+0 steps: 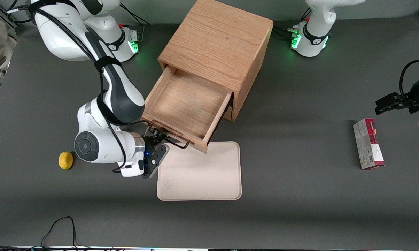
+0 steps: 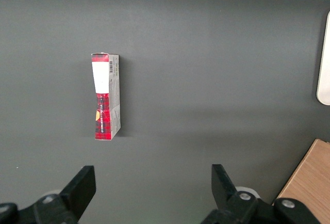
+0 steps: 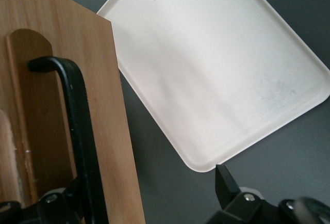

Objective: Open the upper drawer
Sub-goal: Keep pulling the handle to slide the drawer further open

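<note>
The upper drawer stands pulled well out of the cabinet at the table's middle, near the edge by the arm bases, its empty tray exposed; the opening looks essentially done. The gripper sits at the black handle, fingers spread apart with the handle between them, not clamped. Next it likely needs only to back off clear. Counted: 1 cabinet, 1 cream tray, 1 lemon, 1 red carton.
</note>
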